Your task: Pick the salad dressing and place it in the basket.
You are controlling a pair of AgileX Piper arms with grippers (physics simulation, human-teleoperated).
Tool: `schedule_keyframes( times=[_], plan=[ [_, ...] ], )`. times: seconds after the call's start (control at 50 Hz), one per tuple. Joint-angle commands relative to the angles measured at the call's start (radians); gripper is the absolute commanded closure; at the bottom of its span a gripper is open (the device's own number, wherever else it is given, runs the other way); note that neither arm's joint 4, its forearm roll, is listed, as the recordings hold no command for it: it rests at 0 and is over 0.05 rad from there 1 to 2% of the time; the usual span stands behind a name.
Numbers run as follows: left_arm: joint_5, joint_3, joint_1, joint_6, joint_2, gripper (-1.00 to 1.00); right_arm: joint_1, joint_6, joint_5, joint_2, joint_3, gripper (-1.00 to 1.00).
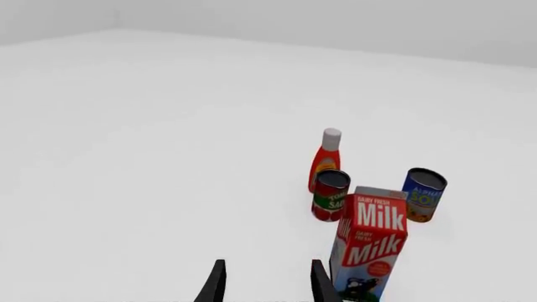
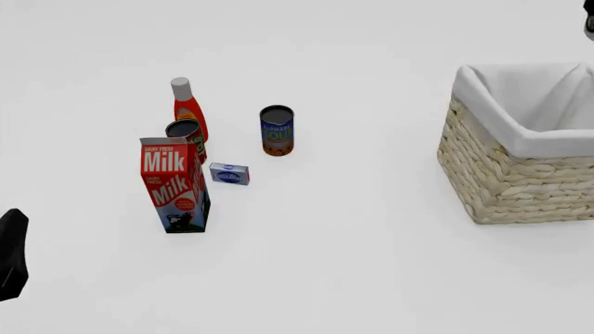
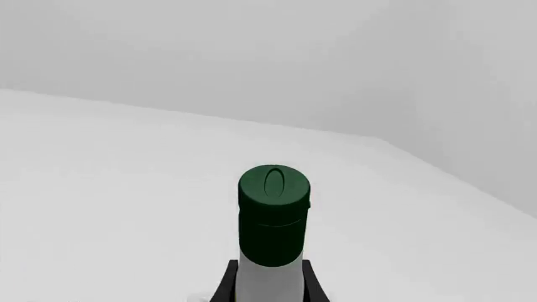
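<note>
Right now my biggest thing is the white tabletop point(image 2: 371, 264), which fills every view. On its right side sits the basket point(image 2: 519, 177), pale woven wicker with a white cloth lining folded over the rim; the front view's right edge cuts it off, so I see only part of it.

Left of centre stands the milk carton point(image 2: 175, 186), nearest of the group. Behind it the orange-red bottle point(image 2: 188, 108) with a white cap stands farthest, and a dark-labelled can point(image 2: 186, 136) is half hidden between the two. A blue can point(image 2: 277, 130) stands to their right, apart from them, and a small blue-and-white box point(image 2: 228, 173) lies just right of the carton.

The salad dressing point(image 3: 273, 220) appears only in my right wrist view: dark green cap and white neck, held between the right jaws point(image 3: 266, 283), which are closed on it at the neck. Its label is out of frame, and I cannot tell where it sits over the table.

My left jaws point(image 1: 266, 280) are spread apart with nothing between them, just beside the carton in the wrist view.
</note>
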Motion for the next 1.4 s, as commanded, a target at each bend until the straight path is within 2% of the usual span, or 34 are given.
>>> schedule_keyframes(
  times=[0.02,0.24,1.06,1.2,1.4],
  plan=[
    [0.010,0.000,0.004,-0.004,0.000,-1.00,-0.041,0.043,-0.020,0.065,-0.013,1.00],
    [0.018,0.000,0.006,-0.016,0.000,-1.00,-0.057,0.034,-0.002,0.086,-0.022,1.00],
    [0.039,0.000,0.004,-0.019,0.000,-1.00,-0.048,-0.085,0.200,-0.017,-0.032,1.00],
    [0.036,0.000,-0.002,-0.018,0.000,-1.00,-0.054,-0.088,0.193,-0.001,-0.012,1.00],
    [0.035,0.000,0.006,-0.018,0.000,-1.00,-0.053,-0.064,0.189,0.014,-0.003,1.00]
  ],
)
